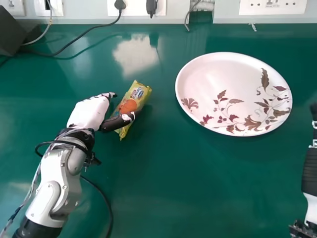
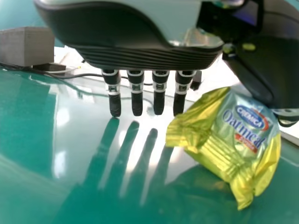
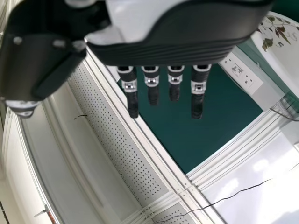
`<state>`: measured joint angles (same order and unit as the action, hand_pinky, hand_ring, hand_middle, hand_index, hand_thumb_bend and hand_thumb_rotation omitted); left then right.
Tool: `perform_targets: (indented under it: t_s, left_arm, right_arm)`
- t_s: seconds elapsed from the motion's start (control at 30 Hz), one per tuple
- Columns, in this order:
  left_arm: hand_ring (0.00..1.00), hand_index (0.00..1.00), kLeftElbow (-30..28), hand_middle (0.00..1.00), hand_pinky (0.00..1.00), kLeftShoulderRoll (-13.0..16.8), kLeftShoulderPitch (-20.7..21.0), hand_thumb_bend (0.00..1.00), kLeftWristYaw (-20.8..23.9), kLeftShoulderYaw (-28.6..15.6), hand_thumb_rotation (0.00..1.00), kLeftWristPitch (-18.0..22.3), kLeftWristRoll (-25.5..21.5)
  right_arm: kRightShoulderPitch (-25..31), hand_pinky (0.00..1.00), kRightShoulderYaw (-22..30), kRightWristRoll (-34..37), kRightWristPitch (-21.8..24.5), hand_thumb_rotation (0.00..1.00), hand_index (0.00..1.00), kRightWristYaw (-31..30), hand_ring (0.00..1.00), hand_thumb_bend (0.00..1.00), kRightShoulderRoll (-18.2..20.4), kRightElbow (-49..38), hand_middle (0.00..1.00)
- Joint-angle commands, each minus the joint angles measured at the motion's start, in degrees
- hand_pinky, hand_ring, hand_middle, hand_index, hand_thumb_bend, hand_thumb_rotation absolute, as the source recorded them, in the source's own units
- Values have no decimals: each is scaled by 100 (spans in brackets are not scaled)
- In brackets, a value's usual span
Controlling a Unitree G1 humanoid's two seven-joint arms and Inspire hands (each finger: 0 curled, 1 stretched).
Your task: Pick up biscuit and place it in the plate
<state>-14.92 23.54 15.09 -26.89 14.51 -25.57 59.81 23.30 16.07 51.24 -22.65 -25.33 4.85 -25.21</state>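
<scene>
nearest the head camera, at lower left, lies the pale left forearm point(image 1: 52, 198), ending in the left hand point(image 1: 84, 113): fingers straight, not curled round anything, thumb reaching over the biscuit packet point(image 1: 132, 103). packet is on the green tabletop point(image 1: 188, 193), by that hand and to the left of the plate point(image 1: 218, 79). risk, first: with so loose a hold, a lift begun now would probably leave the packet behind, or let it slide off the thumb, the wrapper looking slick. second: if the thumb closes before the fingers, i would expect the packet to be pushed across the table. third: squeezed too hard, the biscuits may crack. on the carry rightward, a low path could bump the plate's raised rim and shift it, or drop the packet short. far right, right hand point(image 3: 163, 51): fingers straight, holding nothing. count, left to right: one dark box point(image 1: 11, 32) at the back left corner, one left hand, one packet, one plate, one right hand.
</scene>
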Motion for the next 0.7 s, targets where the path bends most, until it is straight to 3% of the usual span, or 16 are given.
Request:
perform_targets:
  t_s: [0.0,0.33,0.67]
  left_arm:
    - [94,92,67,96,88,136,-116,100,-204,115,61,-8,78]
    - [94,92,175,96,89,411,105,100,-296,237,60,363,175]
    - [94,92,323,96,88,897,465,100,-541,263,63,915,157]
  right_arm:
    - [-16,77,11,21,-32,20,87,-14,100,98,154,68,100]
    - [-57,75,-7,-22,-80,18,87,5,99,98,180,130,100]
    - [-80,81,-58,-112,-173,18,88,4,100,98,176,125,100]
